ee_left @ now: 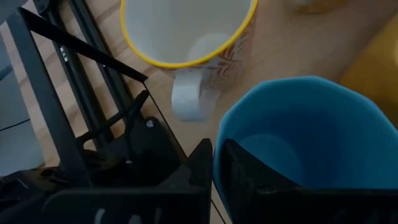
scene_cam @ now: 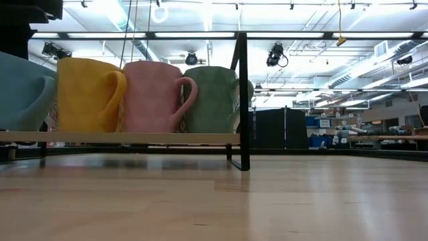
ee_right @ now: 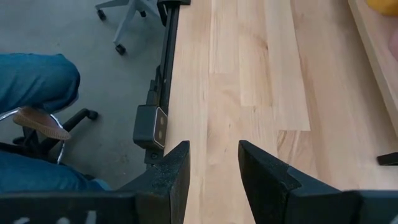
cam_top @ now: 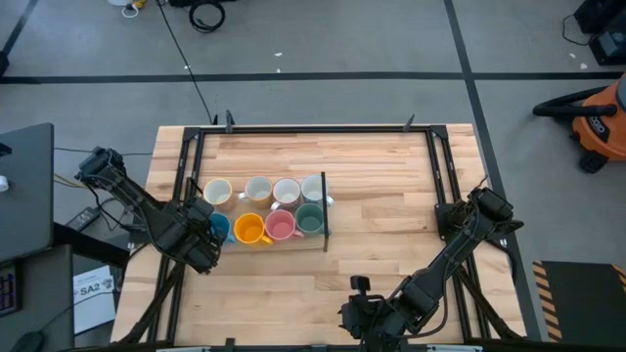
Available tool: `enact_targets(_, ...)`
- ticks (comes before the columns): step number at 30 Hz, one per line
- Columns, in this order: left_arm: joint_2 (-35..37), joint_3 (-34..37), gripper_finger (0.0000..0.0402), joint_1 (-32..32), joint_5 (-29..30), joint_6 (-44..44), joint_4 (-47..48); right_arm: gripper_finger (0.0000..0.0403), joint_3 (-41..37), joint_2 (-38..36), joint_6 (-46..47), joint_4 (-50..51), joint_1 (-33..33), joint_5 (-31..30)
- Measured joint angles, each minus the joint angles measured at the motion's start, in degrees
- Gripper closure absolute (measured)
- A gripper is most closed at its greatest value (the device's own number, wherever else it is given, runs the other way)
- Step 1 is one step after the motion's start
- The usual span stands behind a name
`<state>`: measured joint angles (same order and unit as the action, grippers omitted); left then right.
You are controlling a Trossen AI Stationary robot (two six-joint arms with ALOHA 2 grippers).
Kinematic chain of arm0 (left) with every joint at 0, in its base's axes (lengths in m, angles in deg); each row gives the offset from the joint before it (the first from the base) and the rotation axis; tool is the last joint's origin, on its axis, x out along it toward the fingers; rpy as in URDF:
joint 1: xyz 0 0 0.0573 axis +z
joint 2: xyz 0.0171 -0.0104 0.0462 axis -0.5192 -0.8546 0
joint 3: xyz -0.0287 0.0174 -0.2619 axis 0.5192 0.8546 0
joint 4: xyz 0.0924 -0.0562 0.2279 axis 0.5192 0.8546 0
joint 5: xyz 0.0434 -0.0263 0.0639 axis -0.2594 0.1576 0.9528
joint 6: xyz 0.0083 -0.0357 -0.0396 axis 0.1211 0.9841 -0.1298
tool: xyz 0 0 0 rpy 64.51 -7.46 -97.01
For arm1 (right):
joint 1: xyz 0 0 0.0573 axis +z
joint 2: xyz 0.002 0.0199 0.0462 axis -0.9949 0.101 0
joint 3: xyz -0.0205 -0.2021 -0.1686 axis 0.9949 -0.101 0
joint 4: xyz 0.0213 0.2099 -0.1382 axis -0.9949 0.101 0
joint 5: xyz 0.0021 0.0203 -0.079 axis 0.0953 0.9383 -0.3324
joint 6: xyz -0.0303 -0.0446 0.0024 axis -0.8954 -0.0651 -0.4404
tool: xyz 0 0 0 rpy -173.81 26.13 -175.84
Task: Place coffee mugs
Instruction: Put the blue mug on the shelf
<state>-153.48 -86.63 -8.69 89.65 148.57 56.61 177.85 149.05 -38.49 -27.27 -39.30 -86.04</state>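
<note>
Eight coffee mugs stand in two rows on a low wooden shelf (scene_cam: 120, 137) with a black post (scene_cam: 242, 100). Its near row holds a blue mug (cam_top: 219, 228), an orange one (cam_top: 249, 230), a pink one (cam_top: 281, 226) and a teal-green one (cam_top: 309, 219). Behind them stand a yellow-rimmed cream mug (cam_top: 217, 192), a cream one (cam_top: 257, 190) and two white ones (cam_top: 287, 192). My left gripper (cam_top: 207, 238) is shut on the blue mug (ee_left: 298, 137). My right gripper (cam_top: 352, 315) waits open at the table's near edge, holding nothing. My left gripper grips the blue mug's rim wall (ee_left: 217, 165) on the side facing the table's left edge. One finger (ee_left: 249, 177) is inside the mug and the other (ee_left: 199, 168) outside. The fingers come slanting down from above. The mug stands upright with its base on the shelf (scene_cam: 20, 90).
The other mugs crowd close around the blue one, the yellow-rimmed mug (ee_left: 186, 37) just behind it. Black frame rails (cam_top: 186, 166) run along the table's sides. Bare wood lies right of the shelf (cam_top: 391, 196). A person's leg (ee_right: 31, 81) shows beyond the near edge.
</note>
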Motion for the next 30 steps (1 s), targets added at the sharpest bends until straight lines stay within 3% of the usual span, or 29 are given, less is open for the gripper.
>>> enact_targets(5,0.01,0.0,0.0371,0.01,-0.4,-0.15,0.1,0.0261,0.0,0.01,-0.16,-0.47,0.0,0.0)
enact_targets(14,-0.1,0.22,0.0307,0.03,-1.46,-0.32,-0.01,0.0261,0.0,0.02,-0.18,-0.81,0.0,0.0)
enact_targets(25,-0.09,0.13,0.0255,0.01,-1.4,-1.61,0.12,0.0262,0.0,0.02,-0.18,-0.83,0.0,0.0)
enact_targets(30,-0.03,0.02,0.0246,0.01,-4.47,-5.19,0.07,0.0261,0.0,0.02,-0.18,-0.83,0.0,0.0)
